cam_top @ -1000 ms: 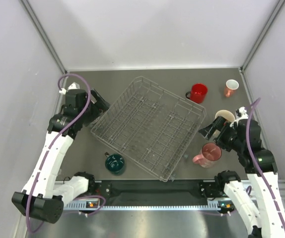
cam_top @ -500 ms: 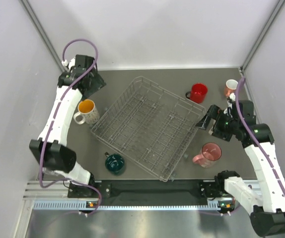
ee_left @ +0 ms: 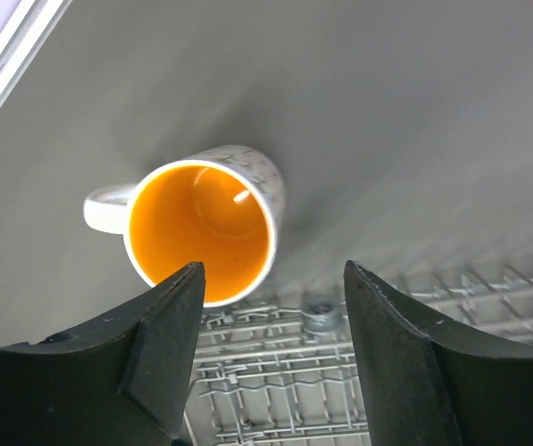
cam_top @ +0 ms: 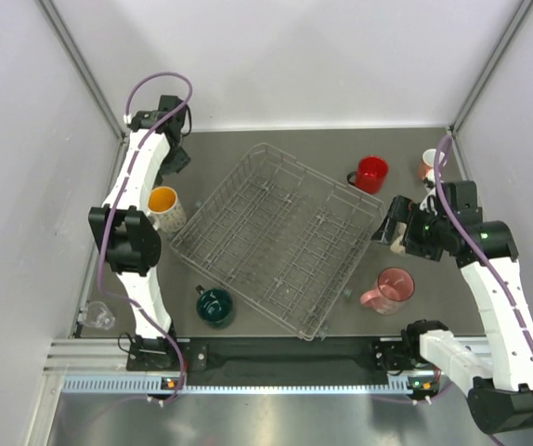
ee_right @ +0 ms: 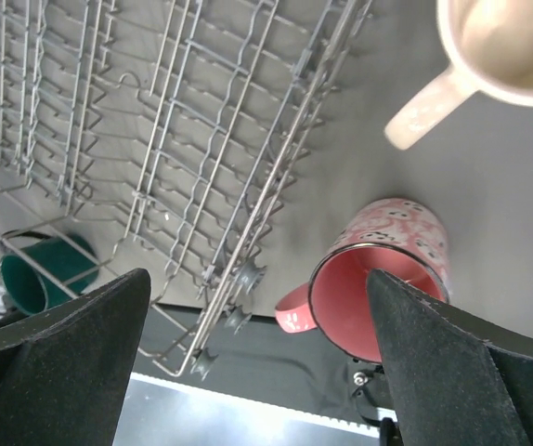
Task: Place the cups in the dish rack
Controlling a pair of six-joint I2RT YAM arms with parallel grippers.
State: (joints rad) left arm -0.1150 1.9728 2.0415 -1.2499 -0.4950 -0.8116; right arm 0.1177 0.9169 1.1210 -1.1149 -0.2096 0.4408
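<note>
Your left hand (ee_left: 272, 269) is partly open, closing, and holds nothing. It hangs above the white patterned mug with orange inside (ee_left: 201, 232). This mug stands upright on the grey table (ee_left: 415, 111), just beside the left edge of the silver-grey wire dish rack (ee_left: 341, 400). Your right hand (ee_right: 255, 275) is spread wide, also empty, and touches nothing. Under it you see the right edge of the rack, the pink patterned mug (ee_right: 383, 279) near that edge, and the cream mug (ee_right: 503, 37) farther back. The dark teal mug (cam_top: 214, 306) stands at the near side of the rack, the red mug (cam_top: 370, 174) near its far right corner, and the small salmon mug (cam_top: 429, 163) by the right wall. All these mugs stand on the table, outside the rack.
</note>
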